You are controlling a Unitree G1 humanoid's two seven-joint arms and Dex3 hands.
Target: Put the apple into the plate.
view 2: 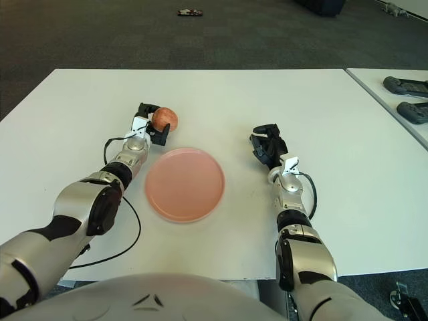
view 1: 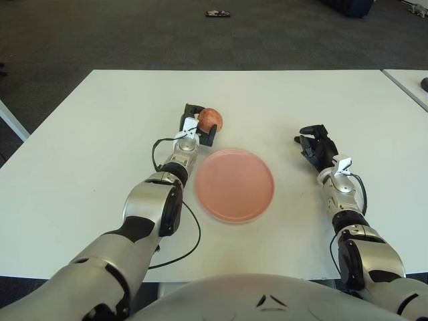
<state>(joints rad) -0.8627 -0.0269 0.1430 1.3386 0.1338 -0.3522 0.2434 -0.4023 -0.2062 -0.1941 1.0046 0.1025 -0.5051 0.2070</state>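
Note:
A red apple [view 1: 210, 119] is held in my left hand [view 1: 198, 124], whose dark fingers are curled around it just beyond the far left rim of the plate. The round pink plate [view 1: 235, 184] lies flat on the white table, with nothing on it. The apple is a little above the table surface and still outside the plate. My right hand [view 1: 317, 145] shows to the right of the plate, its fingers loosely spread and holding nothing.
The white table [view 1: 87, 154] extends wide on both sides. A second white table [view 2: 401, 107] at the right carries dark devices [view 2: 404, 85]. A small dark object [view 1: 217, 13] lies on the carpet far behind. A black cable [view 1: 187, 234] loops beside my left forearm.

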